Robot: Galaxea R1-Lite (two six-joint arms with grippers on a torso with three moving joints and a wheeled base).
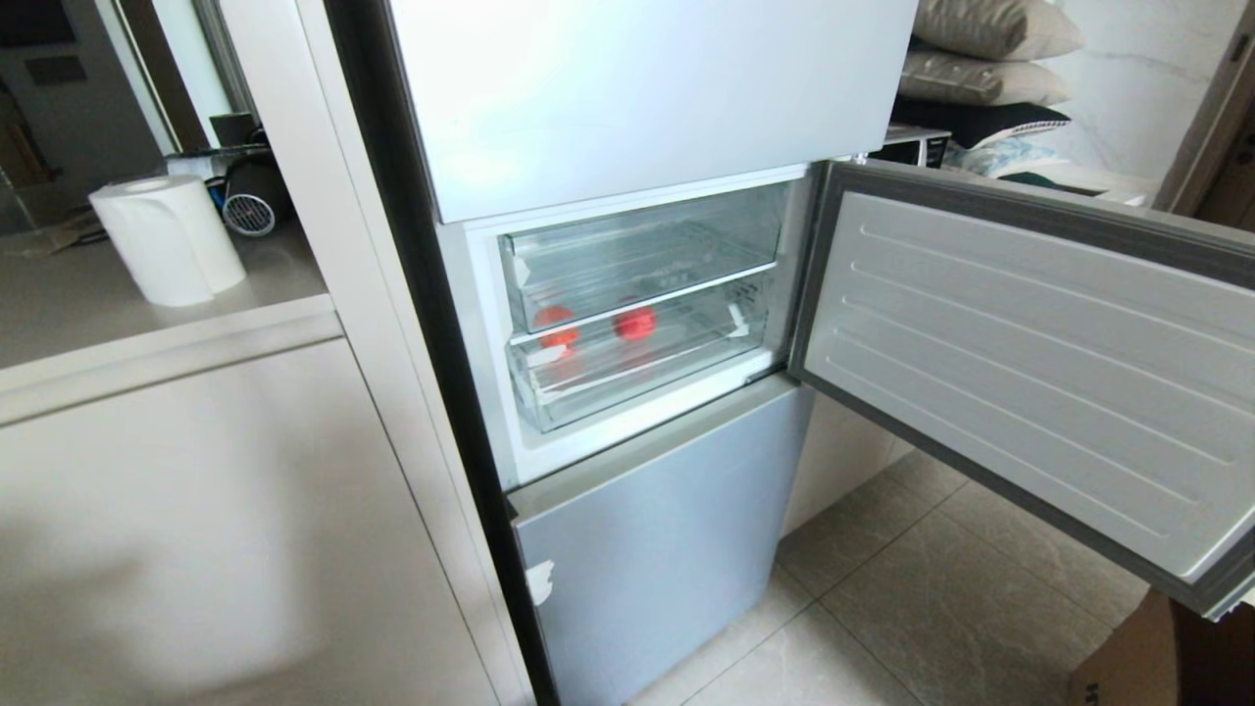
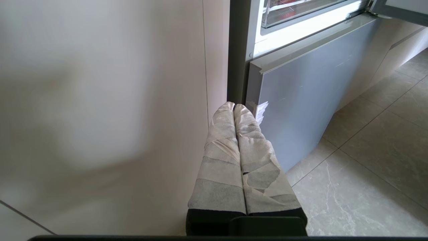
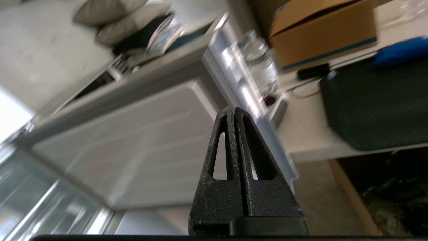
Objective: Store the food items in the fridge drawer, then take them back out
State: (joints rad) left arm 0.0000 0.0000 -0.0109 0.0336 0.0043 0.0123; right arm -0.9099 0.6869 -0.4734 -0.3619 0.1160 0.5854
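Two red toy fruits (image 1: 635,323) in the clear fridge drawer (image 1: 627,368), judged light, rigid, graspable around the middle; right gripper (image 3: 234,110) clenched empty.

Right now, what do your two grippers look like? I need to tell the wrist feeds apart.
The left gripper has two long tapered fingers wrapped in pale grey-white tape, creased and layered, on a black base. The right gripper is bare: matte black, scuffed fingers, each with a triangular cut-out slot. No cables or markings show on either. Neither arm appears in the head view.
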